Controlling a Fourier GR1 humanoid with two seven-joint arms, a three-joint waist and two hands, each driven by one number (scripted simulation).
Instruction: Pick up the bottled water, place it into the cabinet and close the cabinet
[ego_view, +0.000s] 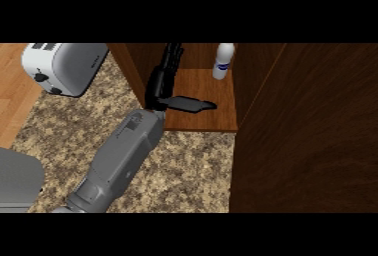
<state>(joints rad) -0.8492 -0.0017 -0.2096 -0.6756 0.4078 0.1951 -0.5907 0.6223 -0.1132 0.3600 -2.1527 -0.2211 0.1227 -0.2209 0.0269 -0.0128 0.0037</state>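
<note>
Bottled water (224, 61) stands upright at the back of the cabinet (203, 90) interior, on the wooden shelf floor, close to the right inner wall; white body, blue label, cap toward the top of the view; nothing touches it. Cabinet is open; its dark wood door (310, 135) swung out at the right, filling the right side of the view; left side panel of the cabinet shows as a slanted board beside the hand.

Only 1 hand shows, which side cannot be told from the view, treated here as left hand (164, 80); it reaches into the cabinet, fingers straight and stretched toward the back along the left inner wall, thumb stuck out flat to the right over the shelf; it holds nothing; well apart from the bottle, with bare shelf between them. Grey forearm (122, 155) comes up from the lower edge across the counter (184, 170), which is speckled granite.

Toaster (63, 65), white and grey, sits at upper left on the counter edge, apart from the cabinet; a grey object (18, 180) at the lower left edge is only partly in view, cannot tell what it is.
</note>
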